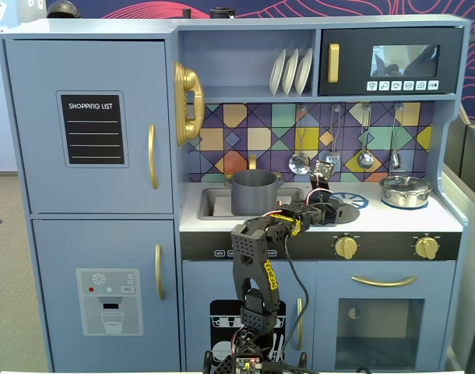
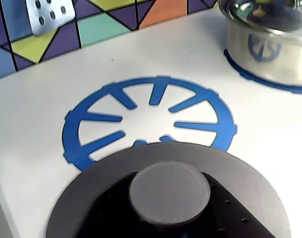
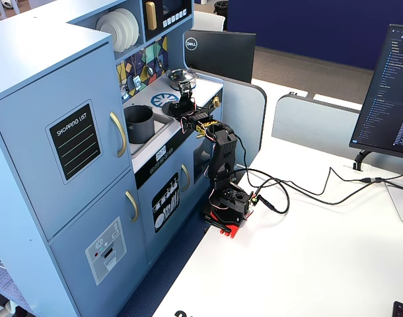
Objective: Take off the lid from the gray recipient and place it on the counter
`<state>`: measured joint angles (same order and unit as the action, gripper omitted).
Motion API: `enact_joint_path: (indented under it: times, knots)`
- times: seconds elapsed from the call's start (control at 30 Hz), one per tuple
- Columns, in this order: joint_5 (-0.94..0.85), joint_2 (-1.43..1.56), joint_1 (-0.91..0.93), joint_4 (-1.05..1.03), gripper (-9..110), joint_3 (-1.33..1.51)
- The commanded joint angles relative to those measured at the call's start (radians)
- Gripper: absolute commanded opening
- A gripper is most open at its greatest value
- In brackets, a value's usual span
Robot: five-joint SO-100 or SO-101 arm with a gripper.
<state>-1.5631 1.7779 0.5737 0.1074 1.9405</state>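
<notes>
In the wrist view I see the lid filling the bottom of the frame, its round knob central, with dark parts of the fingers around the knob's lower sides. I cannot tell whether they are pressed against the knob or slightly apart from it. The lid overlaps the near edge of the blue burner pattern printed on the counter; whether it is resting on the surface or just above it, I cannot tell. To the far right stands the shiny silver pot on its own blue ring. In a fixed view the gray recipient sits open in the sink area to the left, and the gripper is right of it, over the burner.
</notes>
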Motion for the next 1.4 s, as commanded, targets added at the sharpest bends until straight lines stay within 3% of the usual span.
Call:
enact_joint_path:
  times: [0.0,0.27,0.4,0.5,0.6,0.77,0.93,1.07,1.17,1.37]
  knots:
    - [0.025,0.031,0.031,0.035,24,-0.028]
    - [0.044,0.095,0.052,0.067,29,-0.018]
    - [0.037,0.207,0.005,0.017,24,-0.021]
    - [0.023,0.382,-0.058,-0.212,16,-0.037]
    - [0.005,0.58,-0.17,-0.626,0,-0.118]
    - [0.011,0.848,-0.374,-1.098,0,-0.138]
    - [-0.057,1.108,-0.563,-1.374,0,0.086]
    - [0.031,1.301,-0.595,-1.396,0,0.382]
    - [-0.021,1.362,-0.572,-1.388,0,0.591]
    - [0.064,1.37,-0.583,-1.197,0,0.917]
